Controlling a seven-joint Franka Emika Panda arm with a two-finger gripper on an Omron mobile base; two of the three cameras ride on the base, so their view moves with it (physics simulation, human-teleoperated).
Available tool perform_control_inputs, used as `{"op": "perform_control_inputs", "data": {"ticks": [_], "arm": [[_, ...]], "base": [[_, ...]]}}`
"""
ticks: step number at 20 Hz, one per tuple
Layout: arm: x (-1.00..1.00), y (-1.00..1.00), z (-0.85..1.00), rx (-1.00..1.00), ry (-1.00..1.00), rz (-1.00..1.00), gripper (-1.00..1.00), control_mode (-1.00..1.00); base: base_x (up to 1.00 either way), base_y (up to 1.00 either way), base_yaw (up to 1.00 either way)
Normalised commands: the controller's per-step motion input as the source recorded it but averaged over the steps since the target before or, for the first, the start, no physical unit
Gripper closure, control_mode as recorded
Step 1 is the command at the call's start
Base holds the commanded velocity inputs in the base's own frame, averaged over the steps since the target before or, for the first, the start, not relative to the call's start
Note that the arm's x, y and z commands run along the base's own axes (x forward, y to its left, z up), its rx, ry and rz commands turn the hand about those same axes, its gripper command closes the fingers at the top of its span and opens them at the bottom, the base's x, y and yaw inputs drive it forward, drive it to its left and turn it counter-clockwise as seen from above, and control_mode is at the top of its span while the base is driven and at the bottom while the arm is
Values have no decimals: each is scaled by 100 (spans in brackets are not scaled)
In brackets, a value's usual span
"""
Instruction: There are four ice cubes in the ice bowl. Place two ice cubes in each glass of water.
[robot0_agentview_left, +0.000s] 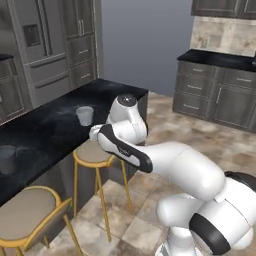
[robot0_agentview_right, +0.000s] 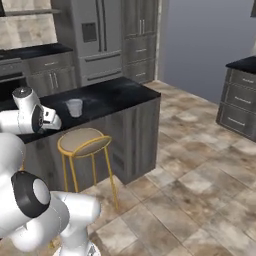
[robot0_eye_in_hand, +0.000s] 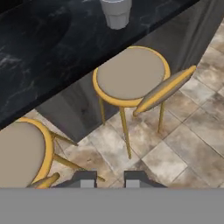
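Gripper (robot0_eye_in_hand: 109, 179) hangs over a stool (robot0_eye_in_hand: 130, 75), fingers apart, empty. Two glasses of water (robot0_agentview_left: 84, 115) stand on the counter (robot0_agentview_left: 50, 130), apparently awaiting ice.

No readable text, label, brand, number or sign appears on any surface in these kitchen views.

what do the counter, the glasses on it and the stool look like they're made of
Counter: polished black stone, perhaps marble, judging by pale veins and a soft sheen. Glasses: translucent grey-white, glass or plastic. Stool: thin yellow legs and rim, probably painted or brass-toned metal, with a matte taupe padded-looking seat.
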Motion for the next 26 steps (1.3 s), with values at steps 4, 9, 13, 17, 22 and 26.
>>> {"op": "perform_control_inputs", "data": {"ticks": [4, 9, 13, 17, 22, 26], "arm": [[0, 0, 0, 0, 0, 0, 100, 100], [0, 0, 0, 0, 0, 0, 100, 100], [0, 0, 0, 0, 0, 0, 100, 100], [0, 0, 0, 0, 0, 0, 100, 100], [0, 0, 0, 0, 0, 0, 100, 100], [0, 0, 0, 0, 0, 0, 100, 100]], "base": [[97, -59, 0], [66, -98, 6], [82, -67, 13], [72, -56, 24], [45, -22, 35], [41, 0, 39]]}}
